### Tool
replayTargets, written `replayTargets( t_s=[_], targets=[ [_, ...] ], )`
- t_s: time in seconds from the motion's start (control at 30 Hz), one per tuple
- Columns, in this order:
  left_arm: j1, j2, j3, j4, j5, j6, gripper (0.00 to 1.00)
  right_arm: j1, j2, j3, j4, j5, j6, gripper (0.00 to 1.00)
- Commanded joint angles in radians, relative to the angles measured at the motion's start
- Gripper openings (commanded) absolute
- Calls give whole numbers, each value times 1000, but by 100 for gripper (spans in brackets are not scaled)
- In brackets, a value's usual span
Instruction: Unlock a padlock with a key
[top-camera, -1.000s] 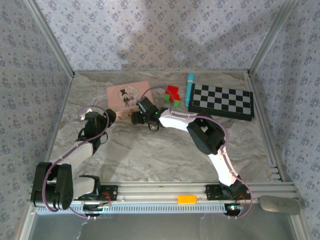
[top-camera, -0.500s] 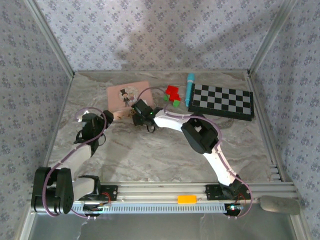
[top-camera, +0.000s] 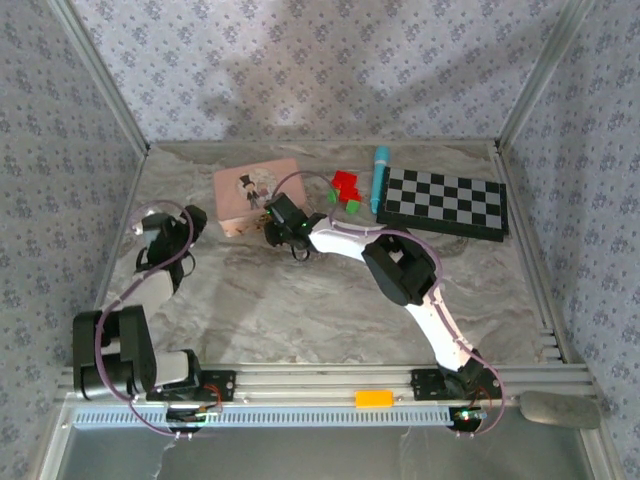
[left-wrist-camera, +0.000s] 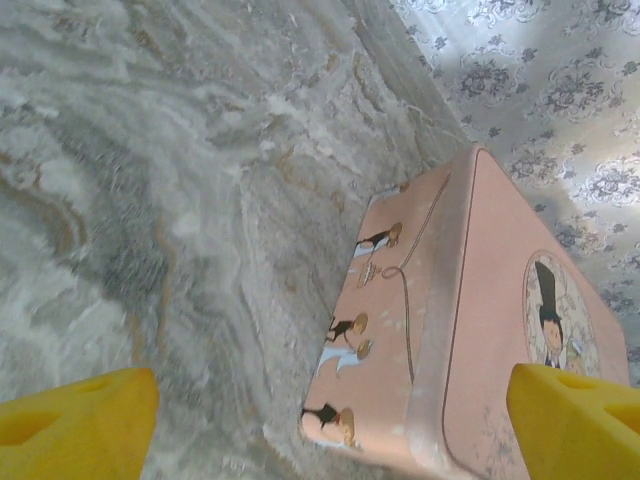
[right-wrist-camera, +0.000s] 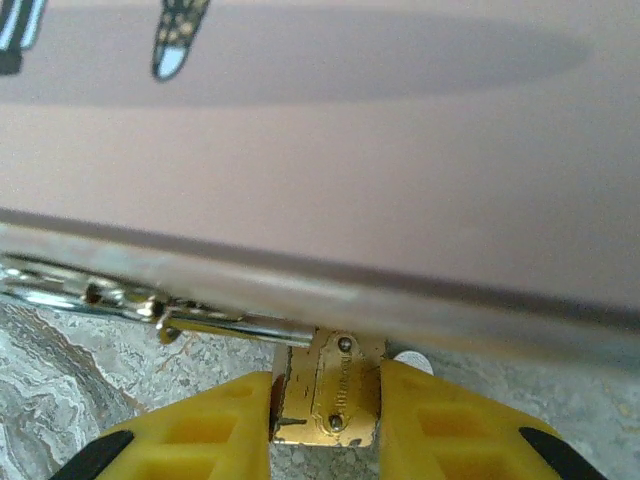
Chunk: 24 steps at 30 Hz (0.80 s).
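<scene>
In the right wrist view the small brass padlock (right-wrist-camera: 328, 390) stands on the marble, pressed against the lower edge of the pink box (right-wrist-camera: 320, 170). My right gripper (right-wrist-camera: 326, 410) is shut on its two sides. A thin silvery metal piece (right-wrist-camera: 200, 322) runs left from the padlock's top along the box edge; whether it is the shackle or the key I cannot tell. From above, the right gripper (top-camera: 273, 222) sits at the near right corner of the pink box (top-camera: 250, 188). My left gripper (top-camera: 190, 220) is open beside the box's left end, its yellow fingertips (left-wrist-camera: 80, 420) wide apart.
Red and green blocks (top-camera: 345, 188), a blue pen (top-camera: 379, 178) and a checkered board (top-camera: 444, 202) lie at the back right. The marble table (top-camera: 300, 300) is fenced by metal frame rails and patterned walls.
The left arm has swung left and its gripper has drawn back from the box's near corner. The right gripper has shifted slightly left toward the box and closed.
</scene>
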Motion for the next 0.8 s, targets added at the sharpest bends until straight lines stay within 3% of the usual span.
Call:
replayTargets(
  t_s=[0.0, 0.2, 0.77],
  targets=[
    [15, 83, 90, 90, 126, 54, 90, -15, 32, -50, -28, -34, -44, 27],
    [-4, 212, 149, 165, 248, 71, 89, -17, 25, -54, 14, -55, -94, 26],
    [-128, 327, 201, 160, 291, 87, 87, 3, 25, -40, 172, -189, -96, 30]
  ],
)
